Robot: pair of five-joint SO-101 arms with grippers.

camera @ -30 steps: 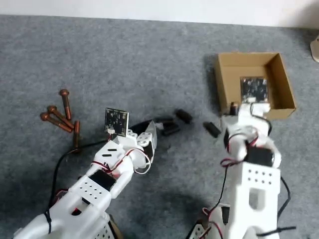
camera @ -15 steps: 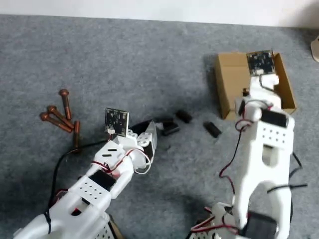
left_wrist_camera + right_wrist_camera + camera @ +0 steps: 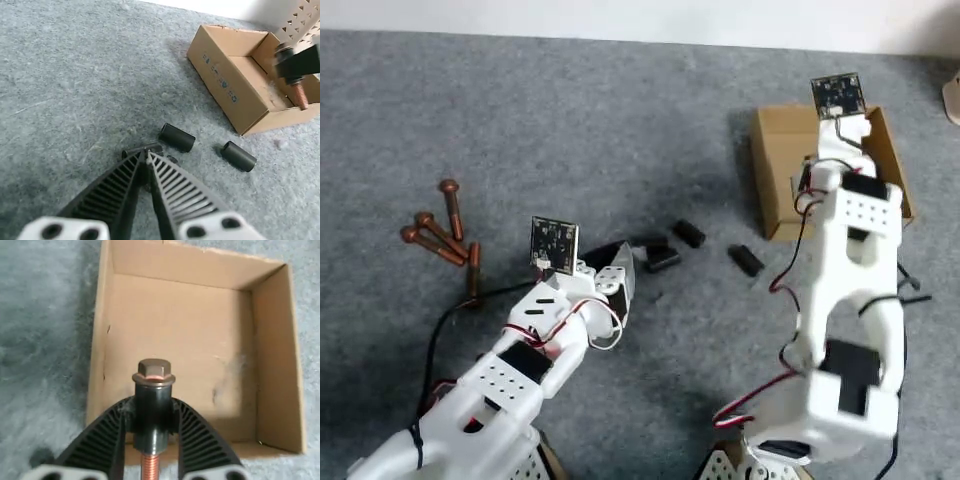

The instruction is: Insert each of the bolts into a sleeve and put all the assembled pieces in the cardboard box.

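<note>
My right gripper (image 3: 151, 409) is shut on a black sleeve (image 3: 151, 422) with a copper bolt (image 3: 153, 371) through it, held above the open cardboard box (image 3: 110, 340). From above, that gripper (image 3: 812, 178) hangs over the box (image 3: 772, 170). The bolt's threaded end (image 3: 301, 95) points down by the box (image 3: 235, 95). My left gripper (image 3: 146, 152) is shut, raised above the carpet, its tips near a black sleeve (image 3: 150, 148). Two more sleeves (image 3: 176, 137) (image 3: 238, 156) lie just beyond. Several loose copper bolts (image 3: 440, 235) lie at the far left.
Grey carpet (image 3: 570, 120) covers the table. The box's inside looks bare in the right wrist view. Loose sleeves (image 3: 689, 233) (image 3: 745, 260) lie between the two arms. A pale object (image 3: 952, 98) sits at the right edge.
The right arm has stretched farther away from its base, carrying the sleeved bolt from the box's near wall to above the box. The left arm has kept still.
</note>
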